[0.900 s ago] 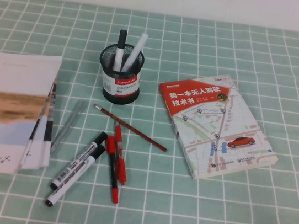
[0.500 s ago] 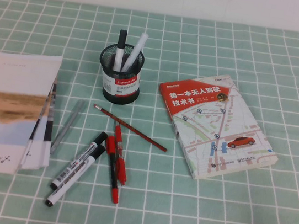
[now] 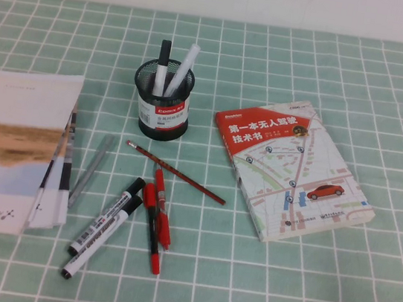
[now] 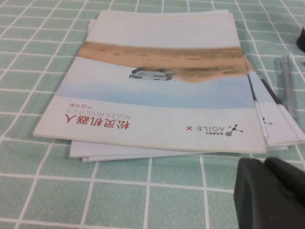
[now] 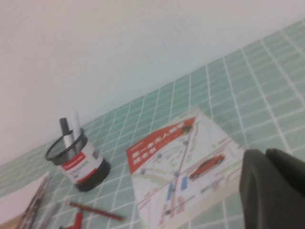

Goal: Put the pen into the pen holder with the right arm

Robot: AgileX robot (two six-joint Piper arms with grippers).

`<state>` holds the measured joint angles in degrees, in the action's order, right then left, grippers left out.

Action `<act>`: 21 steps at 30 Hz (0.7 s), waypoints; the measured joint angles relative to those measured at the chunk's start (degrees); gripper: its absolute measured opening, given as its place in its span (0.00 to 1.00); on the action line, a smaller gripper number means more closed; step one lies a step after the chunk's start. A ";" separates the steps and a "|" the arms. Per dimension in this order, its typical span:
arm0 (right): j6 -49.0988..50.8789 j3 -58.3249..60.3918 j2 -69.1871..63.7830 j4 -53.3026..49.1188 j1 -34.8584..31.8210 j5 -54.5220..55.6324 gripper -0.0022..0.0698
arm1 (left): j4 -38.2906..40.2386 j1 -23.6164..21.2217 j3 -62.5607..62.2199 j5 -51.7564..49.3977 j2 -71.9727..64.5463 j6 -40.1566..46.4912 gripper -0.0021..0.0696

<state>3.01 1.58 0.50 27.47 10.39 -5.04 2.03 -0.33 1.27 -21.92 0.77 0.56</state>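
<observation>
— While neither arm shows in the high view, where's the pen?

— I see the pen [image 3: 176,171] flat on the checked cloth, just in front of the pen holder [image 3: 162,100], its middle touching or crossing the tip of a red marker [image 3: 163,208].

— Grippers?

— I only catch a dark corner of the right gripper [image 5: 274,188], raised in front of the book [image 3: 293,168]. The left gripper [image 4: 269,193] sits low beside the brochures [image 4: 157,81]. Both are closed.

— Risks?

— I judge the pen thin enough to slip a pinch, and a low approach could drag the red marker. The holder already carries two markers [image 3: 172,68], so a tilted insertion may catch the mesh rim.
</observation>
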 joint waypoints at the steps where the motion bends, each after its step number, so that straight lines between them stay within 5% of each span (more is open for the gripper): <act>1: 0.00 0.00 0.00 1.00 0.00 -0.43 0.00 | 0.00 0.00 0.00 0.00 0.00 0.00 0.02; 10: 0.13 -8.73 -12.15 5.30 0.00 -14.20 0.00 | 0.00 0.00 0.00 0.00 0.00 0.00 0.02; 21: -3.01 -29.94 -36.93 -5.19 0.00 -37.80 0.00 | 0.00 0.00 0.00 0.00 0.00 0.00 0.02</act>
<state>0.00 -28.37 -36.43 22.28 10.39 -42.84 2.03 -0.33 1.27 -21.92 0.77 0.56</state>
